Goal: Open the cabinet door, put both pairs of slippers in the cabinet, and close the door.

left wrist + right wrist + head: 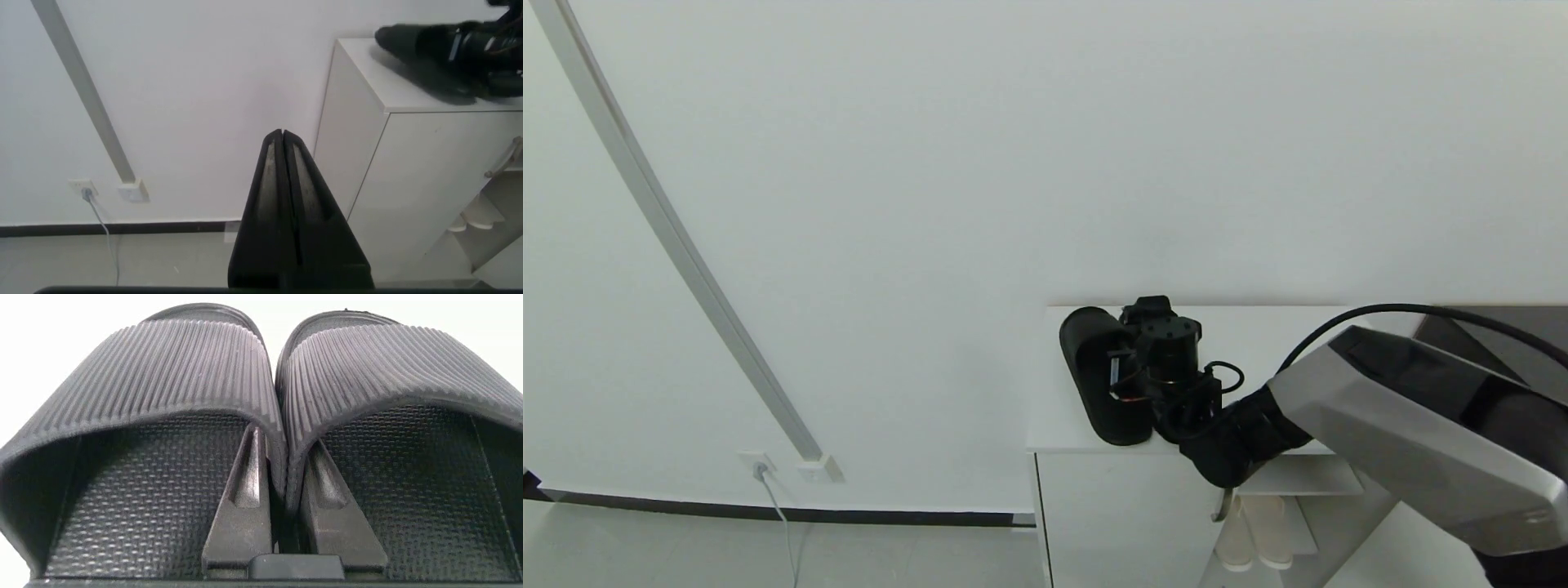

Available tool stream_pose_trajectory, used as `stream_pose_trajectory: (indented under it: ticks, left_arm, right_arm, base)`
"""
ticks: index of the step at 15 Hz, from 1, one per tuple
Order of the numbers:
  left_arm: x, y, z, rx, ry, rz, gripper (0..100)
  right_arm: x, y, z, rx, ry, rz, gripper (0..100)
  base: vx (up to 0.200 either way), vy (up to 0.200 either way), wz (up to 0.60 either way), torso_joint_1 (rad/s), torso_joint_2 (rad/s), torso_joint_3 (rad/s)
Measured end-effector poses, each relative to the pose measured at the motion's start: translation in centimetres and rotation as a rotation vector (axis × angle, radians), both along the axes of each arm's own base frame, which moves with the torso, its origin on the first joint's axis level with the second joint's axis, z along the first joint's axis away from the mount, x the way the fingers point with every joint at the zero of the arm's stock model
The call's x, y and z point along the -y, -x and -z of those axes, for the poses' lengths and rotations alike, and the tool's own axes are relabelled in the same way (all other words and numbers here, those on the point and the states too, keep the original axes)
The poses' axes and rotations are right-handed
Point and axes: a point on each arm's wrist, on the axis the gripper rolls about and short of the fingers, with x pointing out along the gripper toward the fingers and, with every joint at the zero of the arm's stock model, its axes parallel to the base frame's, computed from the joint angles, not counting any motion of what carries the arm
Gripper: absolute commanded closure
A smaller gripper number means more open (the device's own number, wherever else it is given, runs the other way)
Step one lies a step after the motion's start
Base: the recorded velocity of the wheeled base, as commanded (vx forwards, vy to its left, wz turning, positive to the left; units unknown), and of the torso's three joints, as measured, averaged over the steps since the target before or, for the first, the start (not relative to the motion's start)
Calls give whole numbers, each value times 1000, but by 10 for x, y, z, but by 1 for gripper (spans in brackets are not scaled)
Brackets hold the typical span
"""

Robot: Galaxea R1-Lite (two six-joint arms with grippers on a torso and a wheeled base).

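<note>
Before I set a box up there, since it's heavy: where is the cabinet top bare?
Bare: the cabinet top to the right of the black slippers, back toward the wall. Crowded: its left front, where the right gripper has its jaws pinching both slippers' straps.

The black slippers (196, 384) pinched in the right gripper (283, 445) look matt and rubbery, with ribbed straps; the cabinet (1111, 514) beneath is smooth and white.

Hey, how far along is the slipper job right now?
Done: the white cabinet is open and a pale pair of slippers sits inside. In hand: the right pincer is clamped on the black ribbed rubber slippers atop the cabinet. Left: putting that pair inside and shutting the cabinet.
</note>
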Motion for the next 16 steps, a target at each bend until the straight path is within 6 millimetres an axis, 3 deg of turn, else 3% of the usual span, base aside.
stream_pose_trajectory:
  ticks: [3,7,12,16]
  left_arm:
    - [0,0,0,0,0,0,100]
    - [0,0,0,0,-3,2,100]
    - [0,0,0,0,-1,2,100]
    - [0,0,0,0,-1,2,100]
  right_arm:
    - [11,36,-49,34,-29,-67,100]
    - [46,104,-109,30,-37,-200,100]
    - [94,169,-154,-28,-13,-330,100]
    - [106,189,-162,2,-10,-397,100]
  base:
    - [0,0,0,0,0,0]
    - [0,0,0,0,0,0]
    - [0,0,0,0,0,0]
    - [0,0,0,0,0,0]
